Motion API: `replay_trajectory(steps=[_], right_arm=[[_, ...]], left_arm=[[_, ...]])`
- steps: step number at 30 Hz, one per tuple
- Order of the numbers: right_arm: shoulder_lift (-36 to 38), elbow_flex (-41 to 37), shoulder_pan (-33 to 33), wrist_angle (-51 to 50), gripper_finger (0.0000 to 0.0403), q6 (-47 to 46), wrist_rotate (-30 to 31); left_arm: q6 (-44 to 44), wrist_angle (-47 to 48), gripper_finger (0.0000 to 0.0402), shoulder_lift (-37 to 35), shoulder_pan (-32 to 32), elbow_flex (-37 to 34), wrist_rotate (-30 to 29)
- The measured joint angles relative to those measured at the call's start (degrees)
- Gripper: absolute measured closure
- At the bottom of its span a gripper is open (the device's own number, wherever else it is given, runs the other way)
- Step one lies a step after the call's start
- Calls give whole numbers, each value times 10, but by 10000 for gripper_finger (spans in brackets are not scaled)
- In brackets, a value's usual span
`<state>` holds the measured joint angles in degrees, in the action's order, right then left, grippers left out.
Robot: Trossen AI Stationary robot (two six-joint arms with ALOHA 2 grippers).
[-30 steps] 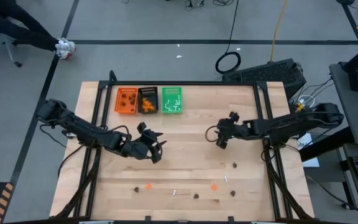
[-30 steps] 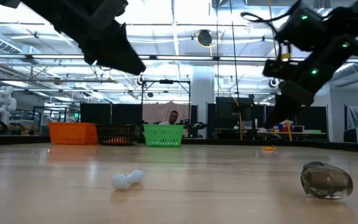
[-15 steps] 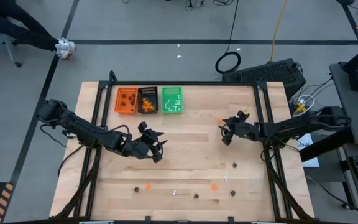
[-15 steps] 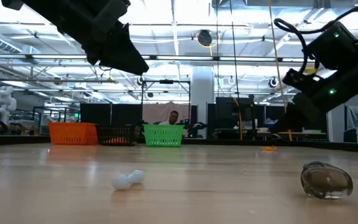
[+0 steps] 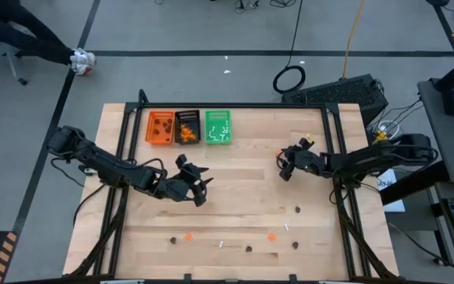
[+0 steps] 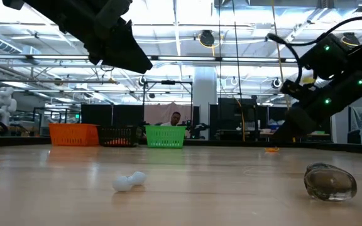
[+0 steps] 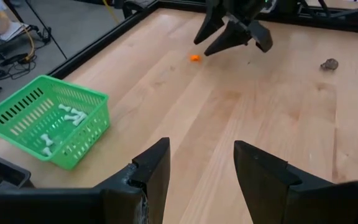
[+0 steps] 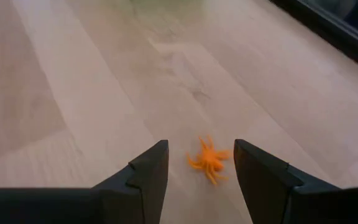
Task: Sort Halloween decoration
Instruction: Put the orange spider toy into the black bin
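Observation:
An orange spider trinket (image 8: 207,160) lies flat on the wooden table, in the gap between the open fingers of my right gripper (image 8: 199,171), which touch nothing. This gripper (image 5: 284,166) hangs low at the table's right middle. My left gripper (image 5: 199,189) hovers open and empty above the left middle. The left wrist view shows the same spider (image 7: 194,58) under the right gripper (image 7: 232,34). More trinkets lie loose near the front edge: an orange one (image 5: 272,236), a dark one (image 5: 296,210) and a white bone (image 6: 129,181).
Three small baskets stand side by side at the far left of the table: orange (image 5: 161,128), black (image 5: 187,126) and green (image 5: 218,127), the green one holding white bones (image 7: 61,124). A dark trinket (image 6: 330,182) lies close to the low camera.
My right gripper has come down toward the table and drawn back a little toward the right edge, tipping as it went; its open fingers now stand on either side of the orange spider. The left arm has kept still.

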<state>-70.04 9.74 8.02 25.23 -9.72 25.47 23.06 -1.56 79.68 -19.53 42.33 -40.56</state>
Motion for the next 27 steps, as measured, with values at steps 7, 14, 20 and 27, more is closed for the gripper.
replay_trajectory(steps=[7,14,20,27], right_arm=[[-68,0,15,21,234,7,-10],[-120,1,18,76,268,-14,-26],[-144,1,17,87,357,-28,-28],[-152,0,12,130,399,-43,-34]], left_arm=[[-10,1,226,0,0,0,0],[-10,1,226,0,0,0,0],[-10,2,226,0,0,0,0],[-13,4,226,0,0,0,0]])
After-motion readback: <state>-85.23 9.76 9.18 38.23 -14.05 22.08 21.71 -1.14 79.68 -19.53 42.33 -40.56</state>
